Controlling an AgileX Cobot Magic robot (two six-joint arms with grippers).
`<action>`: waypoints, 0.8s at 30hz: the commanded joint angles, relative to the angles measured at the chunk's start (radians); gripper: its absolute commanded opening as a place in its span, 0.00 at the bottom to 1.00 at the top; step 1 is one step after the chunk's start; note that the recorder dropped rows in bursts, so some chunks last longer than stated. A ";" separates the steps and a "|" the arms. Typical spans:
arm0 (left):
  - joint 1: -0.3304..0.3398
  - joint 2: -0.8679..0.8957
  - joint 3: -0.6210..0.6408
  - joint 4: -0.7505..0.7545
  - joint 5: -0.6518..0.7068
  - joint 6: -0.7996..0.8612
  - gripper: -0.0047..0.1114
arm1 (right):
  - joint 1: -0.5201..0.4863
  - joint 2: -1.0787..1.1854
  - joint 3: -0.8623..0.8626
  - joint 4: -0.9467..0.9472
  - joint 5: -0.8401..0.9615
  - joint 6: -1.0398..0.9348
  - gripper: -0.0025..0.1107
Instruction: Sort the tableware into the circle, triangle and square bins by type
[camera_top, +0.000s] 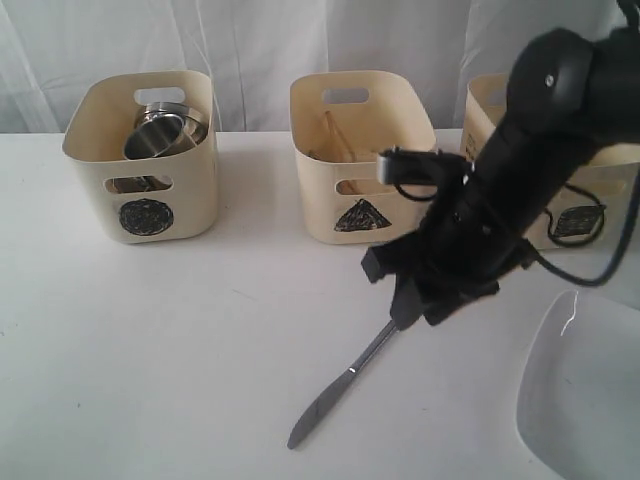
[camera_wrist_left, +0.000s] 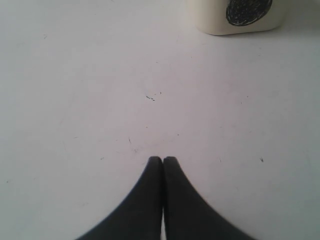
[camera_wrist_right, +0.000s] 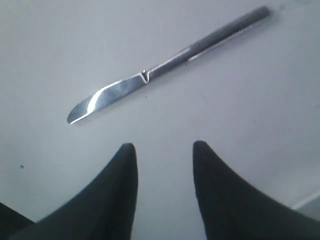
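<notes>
A steel knife (camera_top: 335, 388) (camera_wrist_right: 165, 70) lies on the white table, blade toward the front edge. My right gripper (camera_top: 425, 298) (camera_wrist_right: 165, 150) hangs open over the knife's handle end, nothing between its fingers. The left gripper (camera_wrist_left: 163, 161) is shut and empty above bare table, near the circle bin (camera_wrist_left: 235, 15); the exterior view does not show it. The circle bin (camera_top: 150, 190) holds steel cups (camera_top: 160, 132). The triangle bin (camera_top: 345, 210) holds wooden chopsticks (camera_top: 335, 135). The square bin (camera_top: 585, 205) is partly hidden behind my right arm. A white plate (camera_top: 585, 395) lies at the front right.
The three bins stand in a row along the back of the table, in front of a white curtain. The plate sits in front of my right arm. The fork and bowls are out of view.
</notes>
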 joint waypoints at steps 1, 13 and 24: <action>0.001 -0.005 0.003 -0.002 0.001 -0.009 0.04 | -0.001 -0.090 0.179 0.071 -0.156 -0.018 0.34; 0.001 -0.005 0.003 -0.002 0.001 -0.009 0.04 | -0.001 -0.121 0.308 0.175 -0.376 0.010 0.34; 0.001 -0.005 0.003 -0.002 0.001 -0.009 0.04 | -0.001 -0.071 0.324 0.518 -0.399 -0.127 0.37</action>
